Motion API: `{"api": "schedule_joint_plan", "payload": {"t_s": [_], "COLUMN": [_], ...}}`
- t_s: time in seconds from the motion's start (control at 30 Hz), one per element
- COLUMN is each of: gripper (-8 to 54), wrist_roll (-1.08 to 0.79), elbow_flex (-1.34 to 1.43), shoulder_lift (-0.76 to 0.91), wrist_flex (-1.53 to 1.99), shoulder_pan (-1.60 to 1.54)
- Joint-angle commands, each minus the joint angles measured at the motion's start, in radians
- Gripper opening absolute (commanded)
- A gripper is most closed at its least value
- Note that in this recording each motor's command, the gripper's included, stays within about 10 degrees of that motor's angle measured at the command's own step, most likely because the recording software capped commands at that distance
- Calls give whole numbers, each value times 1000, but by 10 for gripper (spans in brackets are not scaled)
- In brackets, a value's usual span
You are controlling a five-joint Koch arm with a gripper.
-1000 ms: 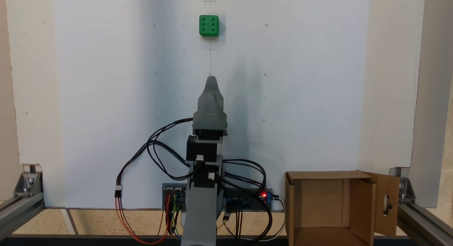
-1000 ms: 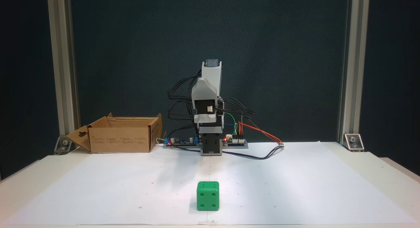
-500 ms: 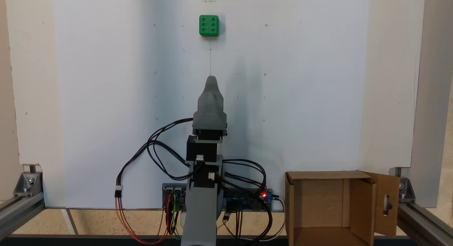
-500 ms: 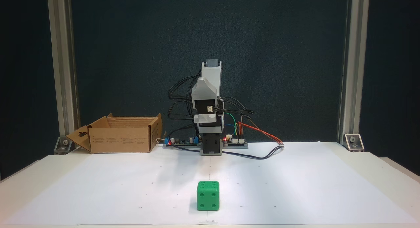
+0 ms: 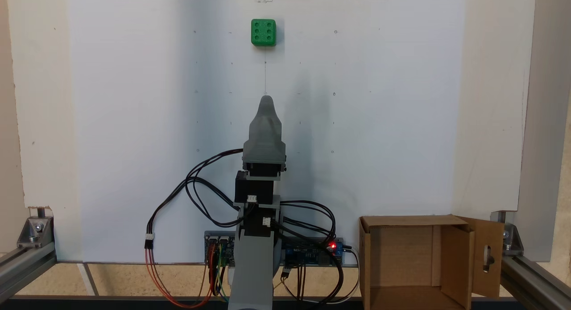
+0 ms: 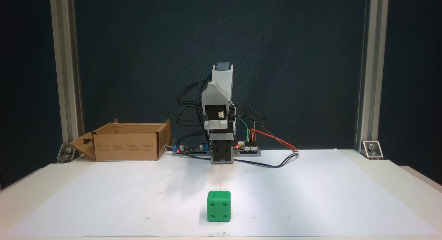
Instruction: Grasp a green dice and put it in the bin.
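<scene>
Gripper (image 5: 266, 100), seen from above: our one visible tip gives no jaw state. Green dice (image 5: 263, 32) sits well ahead on white paper (image 5: 134, 122); bin (image 5: 415, 261) lower right. Front view: dice (image 6: 219, 205) nearest camera, bin (image 6: 127, 141) far left, beside our base.

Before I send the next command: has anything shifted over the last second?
Nothing visibly changed. The arm stays folded over its base, the gripper well short of the green dice, which sits untouched on the white paper. The bin stays beside the base.
</scene>
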Motion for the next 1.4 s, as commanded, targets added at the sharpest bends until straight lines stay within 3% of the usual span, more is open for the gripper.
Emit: {"api": "schedule_joint_plan", "payload": {"t_s": [0.0,0.43,1.37], "gripper": [443,432,426], "wrist_roll": [-37,-48,-28], "elbow_flex": [52,0,-976], "shoulder_lift": [112,107,100], "wrist_flex": [-11,66,1899], "shoulder_pan": [-6,-12,-78]}}
